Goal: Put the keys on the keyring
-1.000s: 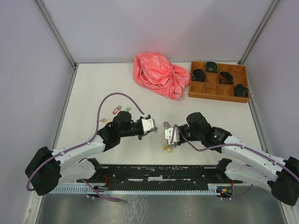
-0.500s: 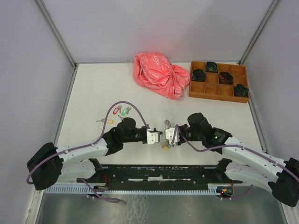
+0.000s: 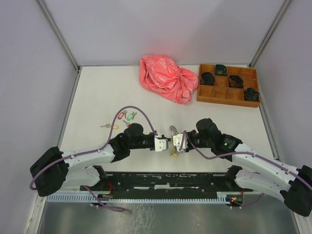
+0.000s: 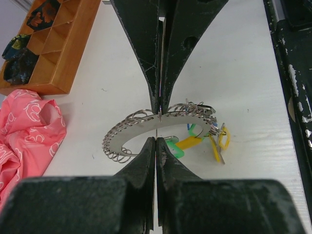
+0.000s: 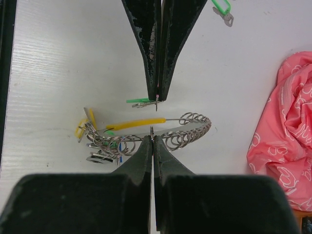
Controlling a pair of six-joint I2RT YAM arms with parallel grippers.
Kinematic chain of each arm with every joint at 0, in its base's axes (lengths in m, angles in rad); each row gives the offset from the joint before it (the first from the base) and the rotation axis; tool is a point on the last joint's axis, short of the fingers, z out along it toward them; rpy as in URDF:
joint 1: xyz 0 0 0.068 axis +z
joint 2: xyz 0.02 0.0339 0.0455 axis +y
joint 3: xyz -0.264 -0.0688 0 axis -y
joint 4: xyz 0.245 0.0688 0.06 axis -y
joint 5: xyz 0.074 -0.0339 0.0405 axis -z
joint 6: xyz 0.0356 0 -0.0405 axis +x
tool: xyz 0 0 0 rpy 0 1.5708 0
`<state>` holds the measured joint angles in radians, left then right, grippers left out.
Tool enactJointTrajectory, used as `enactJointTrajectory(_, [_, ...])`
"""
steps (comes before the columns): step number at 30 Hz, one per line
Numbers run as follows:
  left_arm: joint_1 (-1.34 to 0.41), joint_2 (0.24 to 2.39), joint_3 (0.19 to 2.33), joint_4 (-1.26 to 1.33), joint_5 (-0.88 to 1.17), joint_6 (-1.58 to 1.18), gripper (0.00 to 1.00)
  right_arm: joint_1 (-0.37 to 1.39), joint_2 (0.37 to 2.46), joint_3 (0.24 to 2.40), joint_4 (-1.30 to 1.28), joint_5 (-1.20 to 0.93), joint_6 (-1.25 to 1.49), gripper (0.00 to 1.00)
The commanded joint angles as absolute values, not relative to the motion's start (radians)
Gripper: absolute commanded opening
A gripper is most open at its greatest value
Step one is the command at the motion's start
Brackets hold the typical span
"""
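The keyring (image 3: 173, 130) is held up over the table's near middle, a silvery loop (image 5: 195, 129) of small rings with a yellow band (image 5: 141, 124). Several tagged keys (image 5: 97, 141) hang bunched on one side of it. My right gripper (image 5: 153, 137) is shut on one of the keyring's small rings. My left gripper (image 4: 156, 139) faces it tip to tip, shut on the thin metal end of a green-tagged key (image 5: 139, 101), just short of the loop (image 4: 126, 136). Loose keys with red (image 3: 122, 116), green (image 3: 131, 116) and yellow (image 3: 110, 126) tags lie to the left.
A crumpled pink bag (image 3: 168, 78) sits at the back middle. A wooden compartment tray (image 3: 226, 101) holding black bundles (image 3: 207, 78) stands at the back right. The arms' black mounting rail (image 3: 165, 180) runs along the near edge.
My left arm has swung right and nearer, bringing its shut gripper up against the keyring opposite the right gripper. The right gripper has barely moved.
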<state>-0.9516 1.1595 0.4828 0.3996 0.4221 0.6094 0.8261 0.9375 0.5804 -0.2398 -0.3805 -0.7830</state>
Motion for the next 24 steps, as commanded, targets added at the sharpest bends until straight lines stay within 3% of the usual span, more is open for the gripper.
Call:
enactJointTrajectory(1, [-0.959, 1.171, 0.493, 0.463, 0.448, 0.620, 0.03, 0.824, 0.913, 0.586, -0.166, -0.383, -0.788, 0.01])
enactJointTrajectory(24, [-0.964, 1.190, 0.489, 0.506, 0.466, 0.567, 0.03, 0.824, 0.899, 0.577, -0.151, -0.400, -0.780, 0.01])
